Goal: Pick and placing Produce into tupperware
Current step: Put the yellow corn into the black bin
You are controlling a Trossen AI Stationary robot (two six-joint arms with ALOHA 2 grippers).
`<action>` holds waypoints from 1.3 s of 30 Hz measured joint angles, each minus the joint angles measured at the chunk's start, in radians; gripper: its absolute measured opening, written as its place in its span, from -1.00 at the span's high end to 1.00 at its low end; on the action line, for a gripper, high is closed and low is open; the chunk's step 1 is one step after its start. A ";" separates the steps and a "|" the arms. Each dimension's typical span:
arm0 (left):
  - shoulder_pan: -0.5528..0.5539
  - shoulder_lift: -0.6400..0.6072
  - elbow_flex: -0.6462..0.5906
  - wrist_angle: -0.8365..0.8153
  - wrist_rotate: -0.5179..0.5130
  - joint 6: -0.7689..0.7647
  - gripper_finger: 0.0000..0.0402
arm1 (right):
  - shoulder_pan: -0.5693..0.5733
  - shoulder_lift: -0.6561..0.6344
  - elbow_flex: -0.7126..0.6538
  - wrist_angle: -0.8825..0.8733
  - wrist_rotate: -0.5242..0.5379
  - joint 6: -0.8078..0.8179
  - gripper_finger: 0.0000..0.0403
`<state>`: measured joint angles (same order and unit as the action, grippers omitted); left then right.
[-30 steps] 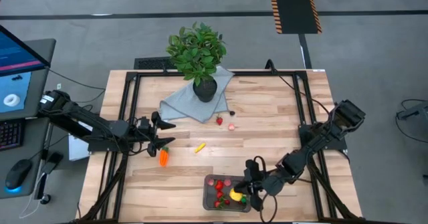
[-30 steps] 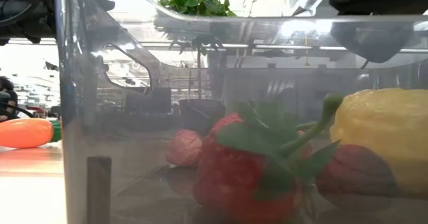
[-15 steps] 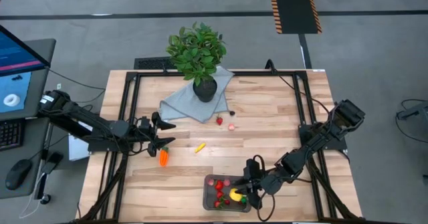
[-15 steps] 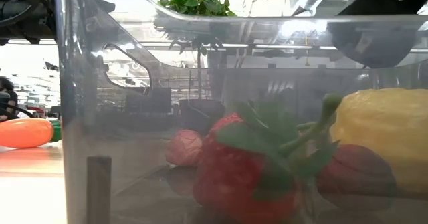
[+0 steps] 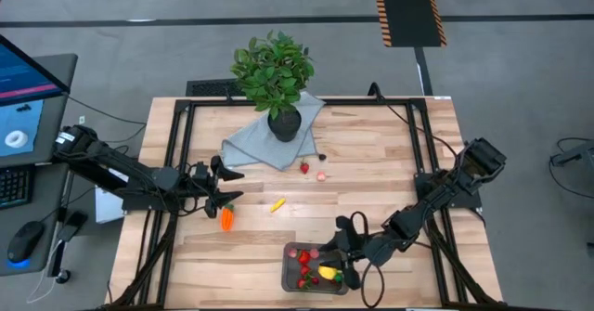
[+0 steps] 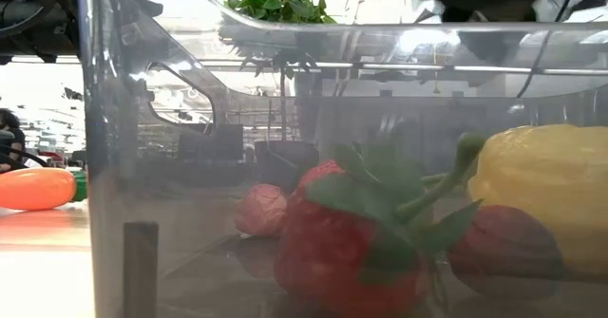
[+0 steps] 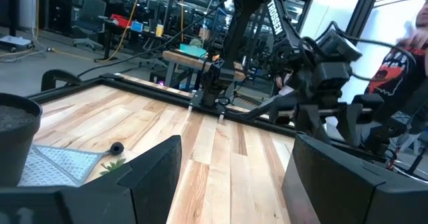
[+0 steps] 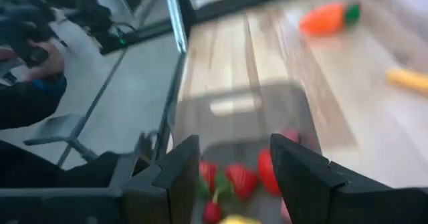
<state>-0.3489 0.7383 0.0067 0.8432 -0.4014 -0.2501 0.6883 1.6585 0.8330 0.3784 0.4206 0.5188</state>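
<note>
Near the surface's (image 5: 390,153) front edge sits the tupperware (image 5: 290,255), long axis left-right, holding strawberries (image 5: 303,258) and lemon (image 5: 328,272). Right claw (image 5: 340,246) hovers above, fingers parted, empty. Left claw (image 5: 220,183) open above the carrot (image 5: 226,219), which points front-to-back.

orange carrot (image 5: 227,220), yellow lemon (image 5: 328,273), red strawberries (image 5: 303,258), grey cloth (image 5: 252,145)

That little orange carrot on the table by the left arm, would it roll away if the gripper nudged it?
The carrot looks rounded and tapered, so a sideways nudge would probably roll it in a curve, not straight. It seems a small toy, likely light, so it may skid on the smooth wooden table. It looks stiff rather than floppy.
</note>
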 joint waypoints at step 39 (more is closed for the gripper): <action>0.000 0.000 0.000 -0.037 0.002 -0.041 -0.37 | -0.139 -0.161 0.000 0.069 -0.001 -0.417 0.06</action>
<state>-0.3491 0.7380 0.0066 0.8062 -0.3996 -0.2910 0.5491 1.4975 0.8326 0.4470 0.4194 0.1021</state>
